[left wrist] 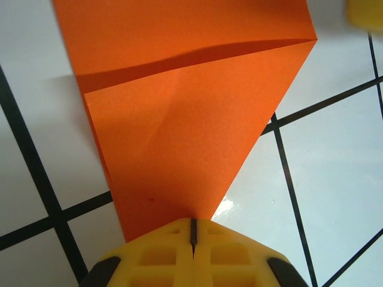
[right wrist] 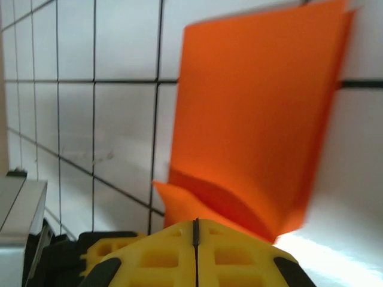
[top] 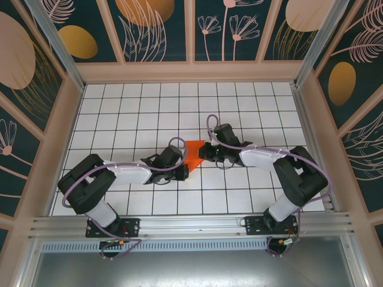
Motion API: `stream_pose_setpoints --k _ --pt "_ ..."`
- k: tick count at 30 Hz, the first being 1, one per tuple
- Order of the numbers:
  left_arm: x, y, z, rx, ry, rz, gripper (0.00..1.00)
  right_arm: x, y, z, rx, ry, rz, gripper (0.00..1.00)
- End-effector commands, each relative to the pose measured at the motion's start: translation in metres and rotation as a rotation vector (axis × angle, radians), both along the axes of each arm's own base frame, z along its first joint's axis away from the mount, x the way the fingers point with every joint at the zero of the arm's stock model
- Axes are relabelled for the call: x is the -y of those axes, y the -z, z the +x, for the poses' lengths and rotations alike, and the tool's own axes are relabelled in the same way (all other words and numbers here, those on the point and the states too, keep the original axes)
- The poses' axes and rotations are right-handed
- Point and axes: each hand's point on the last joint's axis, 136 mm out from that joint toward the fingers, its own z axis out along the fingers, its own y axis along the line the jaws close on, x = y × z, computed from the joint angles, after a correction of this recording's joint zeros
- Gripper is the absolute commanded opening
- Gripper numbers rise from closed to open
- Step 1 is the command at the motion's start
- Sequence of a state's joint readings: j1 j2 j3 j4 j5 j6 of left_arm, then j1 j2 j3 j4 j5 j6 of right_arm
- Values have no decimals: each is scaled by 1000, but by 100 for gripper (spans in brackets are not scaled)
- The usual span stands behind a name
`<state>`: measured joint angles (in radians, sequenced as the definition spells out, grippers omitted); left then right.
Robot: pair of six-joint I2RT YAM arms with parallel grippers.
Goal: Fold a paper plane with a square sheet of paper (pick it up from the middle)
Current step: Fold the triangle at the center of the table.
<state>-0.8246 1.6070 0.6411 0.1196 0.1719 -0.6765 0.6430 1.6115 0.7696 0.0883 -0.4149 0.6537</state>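
To stop fold springing up, seemingly pinning square sheet of paper [left wrist: 179, 137] with clenched left gripper [left wrist: 193, 223].

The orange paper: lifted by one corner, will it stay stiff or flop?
Probably floppy: the orange paper is thin, and a flap bows near the right gripper. Likely very light, so a push could slide it over the glossy tiles. Its folds may stiffen it slightly.

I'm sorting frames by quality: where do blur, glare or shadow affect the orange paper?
Left wrist: orange paper sharp, shadow band under its upper fold, glare on the tile beside its tip. Right wrist: paper blurred, glare bottom right. Top external: evenly lit, sharp.
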Motion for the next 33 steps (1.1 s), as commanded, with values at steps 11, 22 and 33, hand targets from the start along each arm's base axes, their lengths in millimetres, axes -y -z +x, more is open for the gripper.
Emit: stream_pose_setpoints --k 11,22,33 --pt "-1 -12 6 -5 -73 -56 8 -5 47 -5 -104 -3 -66 6" --pt "9 -44 25 -2 -261 -240 11 7 64 -9 -145 37 -124 5" --pt "2 3 12 -150 -334 -191 6 14 72 -12 -168 59 -160 5"
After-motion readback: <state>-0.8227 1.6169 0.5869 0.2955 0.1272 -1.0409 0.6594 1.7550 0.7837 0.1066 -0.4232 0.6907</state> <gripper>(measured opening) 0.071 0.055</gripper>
